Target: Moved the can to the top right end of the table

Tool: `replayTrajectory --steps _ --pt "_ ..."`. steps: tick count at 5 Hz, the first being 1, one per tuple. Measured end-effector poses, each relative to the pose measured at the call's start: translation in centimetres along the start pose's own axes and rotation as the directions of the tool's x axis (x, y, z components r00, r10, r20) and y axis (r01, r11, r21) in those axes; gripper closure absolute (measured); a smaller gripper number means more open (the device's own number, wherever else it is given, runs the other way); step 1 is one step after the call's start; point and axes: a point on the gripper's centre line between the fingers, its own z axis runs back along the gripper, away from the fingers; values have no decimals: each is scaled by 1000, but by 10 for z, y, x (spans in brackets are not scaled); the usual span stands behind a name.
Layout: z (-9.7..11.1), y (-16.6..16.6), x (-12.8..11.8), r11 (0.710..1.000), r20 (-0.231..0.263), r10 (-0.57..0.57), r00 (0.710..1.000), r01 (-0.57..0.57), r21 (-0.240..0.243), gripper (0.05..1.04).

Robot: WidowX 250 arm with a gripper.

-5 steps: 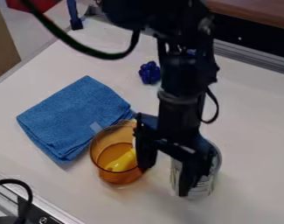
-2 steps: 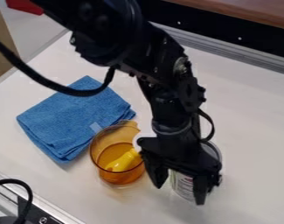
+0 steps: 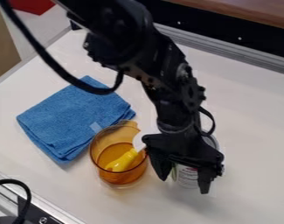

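One can (image 3: 187, 175) is seen upright on the white table (image 3: 254, 144), in the lower middle of the view, right of the orange cup (image 3: 116, 176) and well apart from the table's top right end. Much of it is hidden by the gripper (image 3: 183, 186), which is held over it, pointing down. The two fingers are spread, with the can's pale label framed between them (whether either side is touched cannot be told). A strip of the can's rim and wall is left visible at the gripper's right.

The black arm (image 3: 167, 70) is stretched down from the upper left, and a dark cable (image 3: 55, 68) is looped beside it.

In the cup, a yellow handle (image 3: 122, 162) is held at a slant, its white end (image 3: 140, 141) raised toward the gripper. A blue cloth (image 3: 74, 119) is laid folded to the cup's upper left, its near corner partly overlapped in view by the cup's rim. The table is bordered by a metal rail (image 3: 237, 56) along the top right, and another rail (image 3: 47, 209) is seen at the lower left.
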Motion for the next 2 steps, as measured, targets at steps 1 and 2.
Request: replayTrajectory --steps 1,2 --pt "-3 0 18 999 67 47 997 -49 24 85" --pt "-5 -4 29 999 144 6 990 -12 39 85"
